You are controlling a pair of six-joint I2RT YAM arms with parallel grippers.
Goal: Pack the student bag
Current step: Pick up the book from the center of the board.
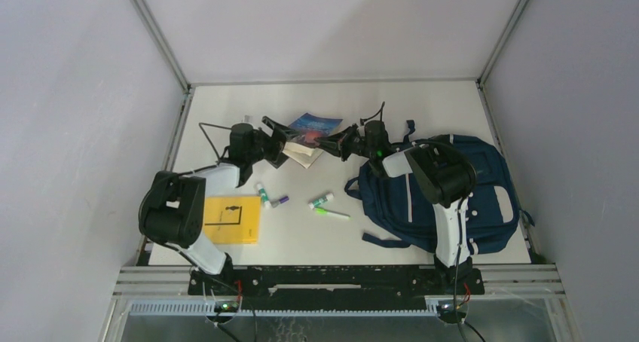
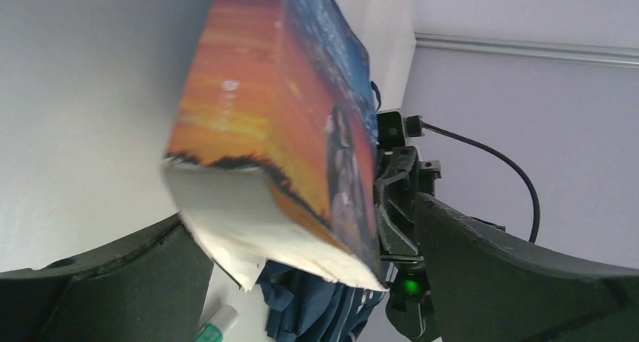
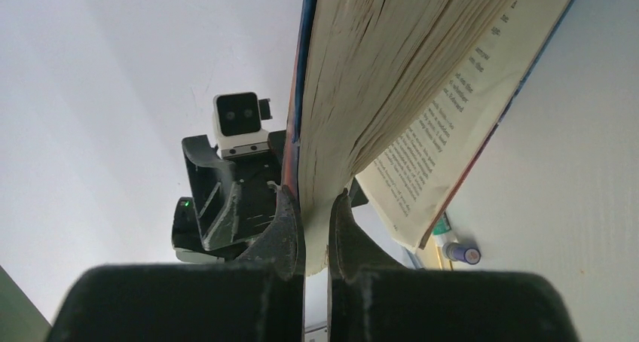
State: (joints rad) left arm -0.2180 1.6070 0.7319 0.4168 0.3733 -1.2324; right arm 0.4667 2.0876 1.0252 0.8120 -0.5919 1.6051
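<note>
Soft, even light fell from above, leaving the white table (image 1: 331,101) bright from edge to edge, with only faint, soft-edged shadows and no harsh glare. At its right edge the student bag (image 1: 490,176) read as a dark mass with little detail. In the left wrist view the book (image 2: 286,131) loomed close and slightly soft, and the left gripper's fingers (image 2: 105,289) were blurred black shapes. In the right wrist view printed lines were sharp enough to make out, against a pale, washed-out background.

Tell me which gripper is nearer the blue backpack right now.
Right. The right gripper, shut on the book, sits just off the student bag's far-left corner. The open left gripper flanks the book's other end, farther left.
</note>
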